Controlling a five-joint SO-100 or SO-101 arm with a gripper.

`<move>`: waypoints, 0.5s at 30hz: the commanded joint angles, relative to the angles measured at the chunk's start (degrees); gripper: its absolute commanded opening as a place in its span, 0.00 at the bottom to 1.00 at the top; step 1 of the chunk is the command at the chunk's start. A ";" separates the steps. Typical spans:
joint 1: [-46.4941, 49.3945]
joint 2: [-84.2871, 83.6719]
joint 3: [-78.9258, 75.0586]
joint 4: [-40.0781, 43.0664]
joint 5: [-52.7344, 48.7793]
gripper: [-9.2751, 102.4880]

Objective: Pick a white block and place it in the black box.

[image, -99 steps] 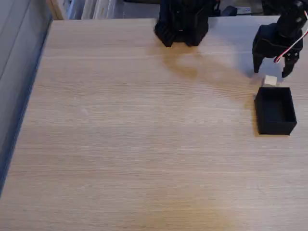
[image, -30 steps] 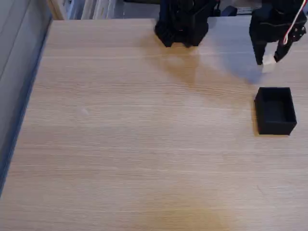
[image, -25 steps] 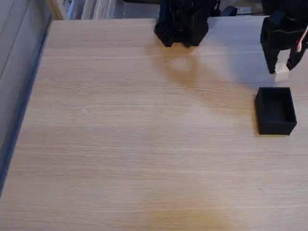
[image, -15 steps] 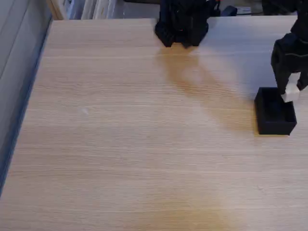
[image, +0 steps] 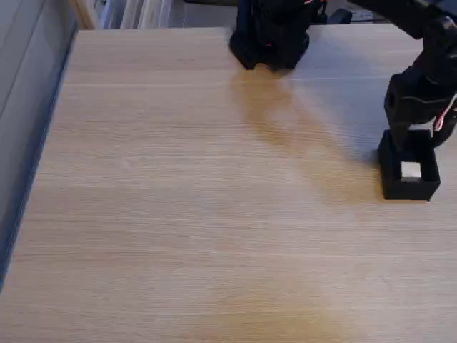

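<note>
The black box (image: pixel 385 187) stands near the table's right edge in the fixed view. The white block (image: pixel 410 170) shows as a small white square inside the box's walls. My black gripper (image: pixel 412 148) hangs straight over the box, its fingers reaching down to the back rim just above the block. The fingers are black against the black box, so I cannot make out whether they still touch the block or how far apart they stand.
The arm's black base (image: pixel 270 32) sits at the table's far edge, centre. The arm stretches from it to the right. The wooden table (image: pixel 200 200) ends at a grey-blue edge on the left. Shelves lie beyond the far edge.
The gripper carried the white block from behind the box to over it. The block now sits lower, within the box's walls.
</note>
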 commanded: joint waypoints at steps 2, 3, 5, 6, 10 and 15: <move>1.05 9.84 5.45 -2.02 -0.53 0.13; 1.41 12.39 8.26 -2.90 -0.97 0.08; 2.37 18.28 15.03 -5.10 -2.72 0.08; 3.08 21.71 19.25 -6.77 -4.13 0.08; 6.86 37.53 39.81 -15.64 -13.10 0.08; 11.43 58.10 66.27 -24.96 -24.70 0.08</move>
